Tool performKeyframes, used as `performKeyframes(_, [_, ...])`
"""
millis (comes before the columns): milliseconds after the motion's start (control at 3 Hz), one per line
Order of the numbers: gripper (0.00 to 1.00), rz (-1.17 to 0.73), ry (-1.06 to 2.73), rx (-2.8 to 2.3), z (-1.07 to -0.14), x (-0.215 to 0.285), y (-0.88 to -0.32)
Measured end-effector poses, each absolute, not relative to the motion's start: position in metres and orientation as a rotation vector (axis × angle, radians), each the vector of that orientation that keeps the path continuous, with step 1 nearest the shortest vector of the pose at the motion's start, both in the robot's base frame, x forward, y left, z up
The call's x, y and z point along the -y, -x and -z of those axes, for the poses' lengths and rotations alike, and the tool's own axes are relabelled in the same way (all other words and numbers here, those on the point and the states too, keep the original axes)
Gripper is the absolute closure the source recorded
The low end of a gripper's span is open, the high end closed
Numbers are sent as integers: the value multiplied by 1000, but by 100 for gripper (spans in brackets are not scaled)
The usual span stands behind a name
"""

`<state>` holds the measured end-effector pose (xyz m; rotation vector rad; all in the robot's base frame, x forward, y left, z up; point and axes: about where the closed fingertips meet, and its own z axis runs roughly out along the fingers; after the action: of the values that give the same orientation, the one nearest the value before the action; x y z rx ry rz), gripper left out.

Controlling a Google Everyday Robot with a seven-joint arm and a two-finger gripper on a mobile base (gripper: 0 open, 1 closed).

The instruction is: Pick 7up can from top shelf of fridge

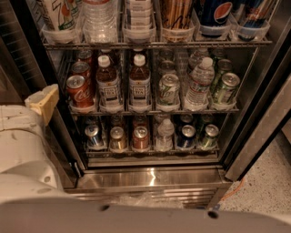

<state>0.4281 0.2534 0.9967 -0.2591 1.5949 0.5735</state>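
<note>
The fridge [150, 175] stands open in front of me, with dark walls and wire racks. The top shelf [154, 44] runs along the upper edge of the view and holds clear trays. The 7up can [60, 13] stands in the leftmost tray, white with green "7" lettering and a red-orange spot, and its top is cut off by the frame. Beside it are a clear bottle [97, 18], tall cans and blue Pepsi cans [217, 12]. My white arm [136, 220] crosses the bottom and left of the view. My gripper is out of view.
The middle rack holds a red Coca-Cola can [78, 91], two brown white-capped bottles [108, 84], green-and-silver cans [168, 88] and a water bottle [198, 82]. The lower rack holds several cans [140, 138]. The steel door frame [263, 127] slants at the right.
</note>
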Motion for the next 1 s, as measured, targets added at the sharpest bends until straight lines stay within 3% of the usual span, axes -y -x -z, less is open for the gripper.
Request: performKeyframes(1000, [0,-444,255,-1582,-1005,-239,-434])
